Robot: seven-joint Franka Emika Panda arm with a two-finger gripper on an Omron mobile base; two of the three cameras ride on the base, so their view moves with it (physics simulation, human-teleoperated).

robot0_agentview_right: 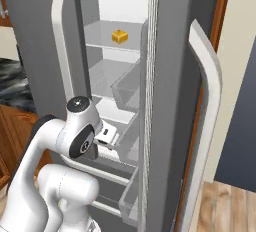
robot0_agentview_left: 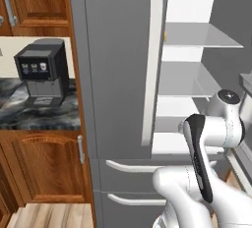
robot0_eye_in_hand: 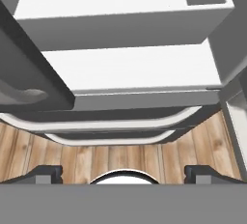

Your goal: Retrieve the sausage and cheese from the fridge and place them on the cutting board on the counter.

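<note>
The grey fridge (robot0_agentview_left: 118, 74) stands with its left door shut and its right door (robot0_agentview_right: 170, 106) swung open onto white shelves. The yellow-orange cheese (robot0_agentview_right: 119, 36) sits on an upper shelf, well above my hand. My gripper (robot0_eye_in_hand: 123, 174) is open with nothing between its fingertips (robot0_eye_in_hand: 46, 172). It reaches in low by the bottom shelf (robot0_eye_in_hand: 135, 66), facing down over the curved white drawer handles (robot0_eye_in_hand: 111, 121). In the right base view the hand (robot0_agentview_right: 106, 135) sits beside a clear door bin. The sausage and the cutting board are out of view.
A black coffee machine (robot0_agentview_left: 42, 72) stands on the dark marbled counter (robot0_agentview_left: 39, 111) left of the fridge, over reddish-brown cabinets (robot0_agentview_left: 44, 165). The open door with its long white handle (robot0_agentview_right: 207, 81) hems my arm in on the right. Wooden floor (robot0_eye_in_hand: 120, 158) lies below.
</note>
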